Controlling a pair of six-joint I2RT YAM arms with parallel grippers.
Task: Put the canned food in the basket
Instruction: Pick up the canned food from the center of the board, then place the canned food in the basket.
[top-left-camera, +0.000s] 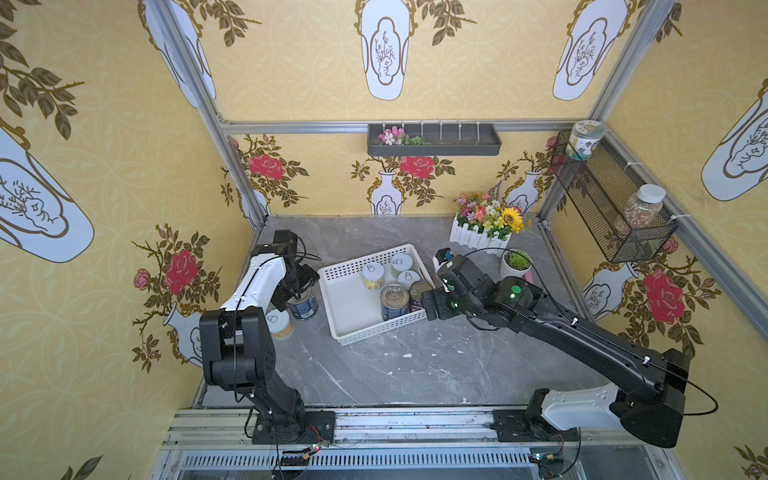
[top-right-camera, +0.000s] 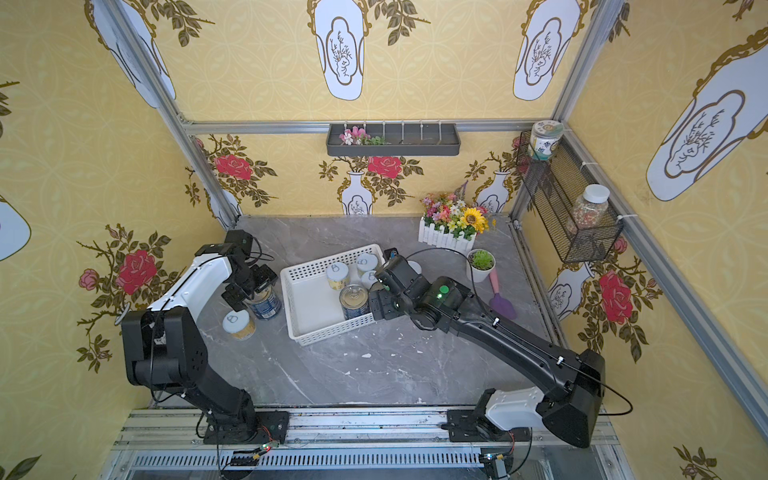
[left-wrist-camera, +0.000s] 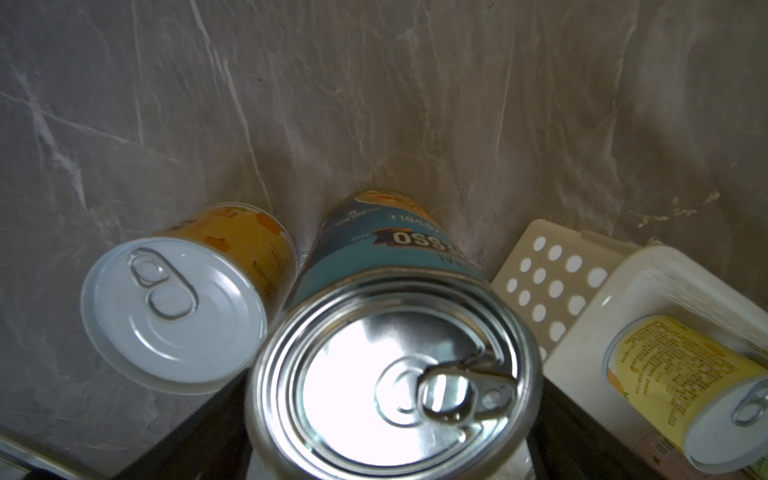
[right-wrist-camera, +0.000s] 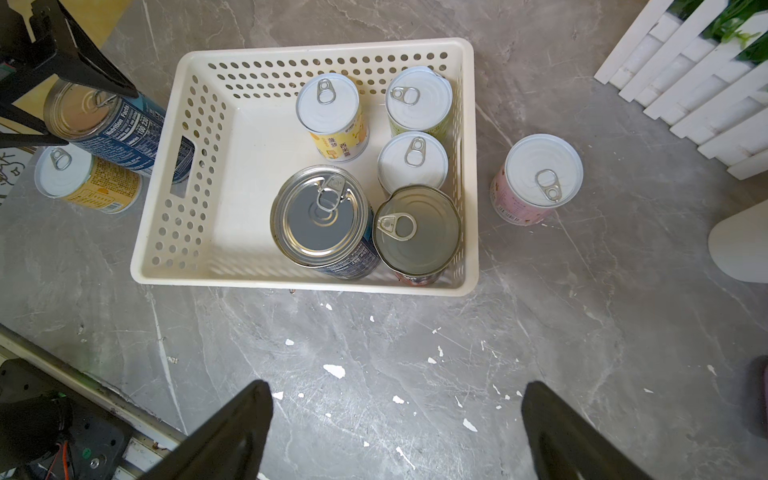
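The white perforated basket (top-left-camera: 328, 303) (right-wrist-camera: 291, 286) holds several upright cans, among them a dark blue one with a silver lid (right-wrist-camera: 322, 216), a gold-lidded one (right-wrist-camera: 415, 230) and a yellow one (right-wrist-camera: 332, 116). Left of the basket another dark blue can (top-left-camera: 303, 305) (left-wrist-camera: 390, 374) stands between the spread fingers of my left gripper (top-left-camera: 297, 291), which is open around it. An orange-yellow can (top-left-camera: 279, 324) (left-wrist-camera: 174, 311) stands beside it. A pink can (right-wrist-camera: 540, 174) stands right of the basket. My right gripper (top-left-camera: 428, 307) (right-wrist-camera: 395, 399) hangs open and empty by the basket's near right corner.
A white fence box of flowers (top-left-camera: 482, 226) sits at the back right, with a white pot of succulent (top-left-camera: 515, 264) and a purple spatula (top-right-camera: 500, 303) near it. A black wire basket (top-left-camera: 611, 199) with jars hangs on the right wall. White flakes dot the marble table.
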